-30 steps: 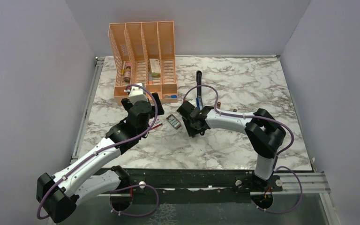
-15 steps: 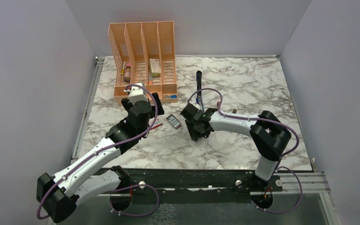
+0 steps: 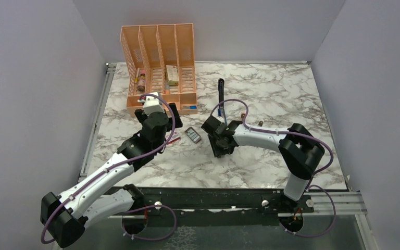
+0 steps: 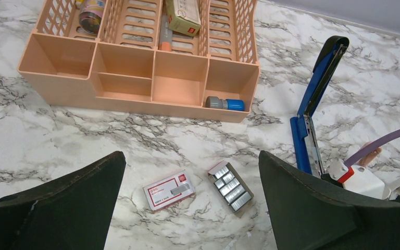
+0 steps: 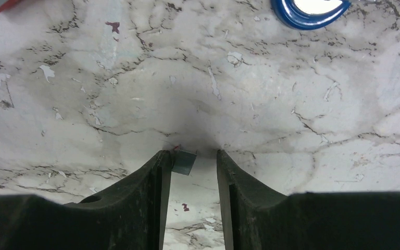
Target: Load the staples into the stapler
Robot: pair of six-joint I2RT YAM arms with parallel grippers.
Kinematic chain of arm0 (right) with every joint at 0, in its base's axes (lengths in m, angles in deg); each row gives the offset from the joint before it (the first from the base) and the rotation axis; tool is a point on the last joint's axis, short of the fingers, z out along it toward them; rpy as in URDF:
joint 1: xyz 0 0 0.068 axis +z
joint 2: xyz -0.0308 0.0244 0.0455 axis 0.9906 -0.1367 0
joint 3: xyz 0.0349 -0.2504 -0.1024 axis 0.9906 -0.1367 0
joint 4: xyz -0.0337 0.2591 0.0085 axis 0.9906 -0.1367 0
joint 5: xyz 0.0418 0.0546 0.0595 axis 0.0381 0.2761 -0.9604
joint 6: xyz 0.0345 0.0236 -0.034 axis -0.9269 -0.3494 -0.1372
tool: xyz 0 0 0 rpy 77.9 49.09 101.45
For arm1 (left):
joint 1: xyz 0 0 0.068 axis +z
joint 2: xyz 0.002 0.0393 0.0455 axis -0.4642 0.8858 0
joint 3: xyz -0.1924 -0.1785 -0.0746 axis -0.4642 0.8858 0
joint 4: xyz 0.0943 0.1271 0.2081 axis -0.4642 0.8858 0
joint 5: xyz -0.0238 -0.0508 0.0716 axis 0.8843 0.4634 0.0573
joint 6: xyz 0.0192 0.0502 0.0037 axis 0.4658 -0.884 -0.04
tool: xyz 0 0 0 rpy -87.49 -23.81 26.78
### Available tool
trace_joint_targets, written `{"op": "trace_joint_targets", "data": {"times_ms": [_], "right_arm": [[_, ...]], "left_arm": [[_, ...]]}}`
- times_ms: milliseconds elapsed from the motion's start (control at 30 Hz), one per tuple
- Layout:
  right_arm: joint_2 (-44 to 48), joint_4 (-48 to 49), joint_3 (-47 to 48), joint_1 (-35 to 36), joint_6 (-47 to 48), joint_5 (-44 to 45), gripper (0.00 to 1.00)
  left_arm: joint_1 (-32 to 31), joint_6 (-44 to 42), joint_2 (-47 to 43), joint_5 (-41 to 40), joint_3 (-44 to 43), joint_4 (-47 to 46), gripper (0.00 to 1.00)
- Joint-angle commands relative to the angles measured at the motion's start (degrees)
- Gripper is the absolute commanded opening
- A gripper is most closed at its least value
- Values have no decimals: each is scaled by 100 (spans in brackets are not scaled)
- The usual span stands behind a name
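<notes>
Left gripper (image 4: 188, 162) near staples (image 4: 230, 187) and red box (image 4: 169, 189), jaws wide apart, stapler (image 4: 317, 88) lying open nearby, right gripper (image 5: 192, 156) low over table (image 5: 291, 104), jaws apart, small metal piece (image 5: 184, 162) between them.

A white marble-patterned table with grey veining (image 3: 271, 88) is filling the middle of the overhead view. Three plain, pale lavender-grey walls are standing around it: a left wall (image 3: 31, 104), a back wall (image 3: 224, 26) and a right wall (image 3: 375, 104), each rising from the table's edge. A thin silver metal strip (image 3: 96, 119) is running along the table's left edge, and a dark metal rail (image 3: 213, 198) is lying across its near edge. Soft, even light is falling on the table, casting only faint shadows. Seen close up, the table's surface is showing small chipped and scuffed patches.
</notes>
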Motion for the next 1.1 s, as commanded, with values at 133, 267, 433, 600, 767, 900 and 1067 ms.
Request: {"op": "trace_joint_targets", "data": {"times_ms": [133, 267, 433, 600, 767, 900, 1067], "right_arm": [[138, -476, -70, 37, -253, 16, 39], [256, 0, -211, 39, -175, -116, 33], [106, 113, -67, 37, -144, -36, 38], [-18, 145, 95, 39, -127, 104, 40], [-57, 188, 138, 33, -142, 170, 37], [-102, 152, 147, 39, -180, 239, 34], [-86, 155, 113, 40, -191, 184, 28]], "left_arm": [[12, -22, 12, 101, -22, -110, 99], [16, -22, 4, 91, -20, -114, 99], [13, -31, -9, 86, -30, -103, 99], [10, -31, -23, 71, -22, -94, 99], [12, -31, -25, 66, -22, -99, 99], [14, -31, -15, 72, -13, -106, 99], [13, -24, -2, 71, -5, -100, 99]]}}
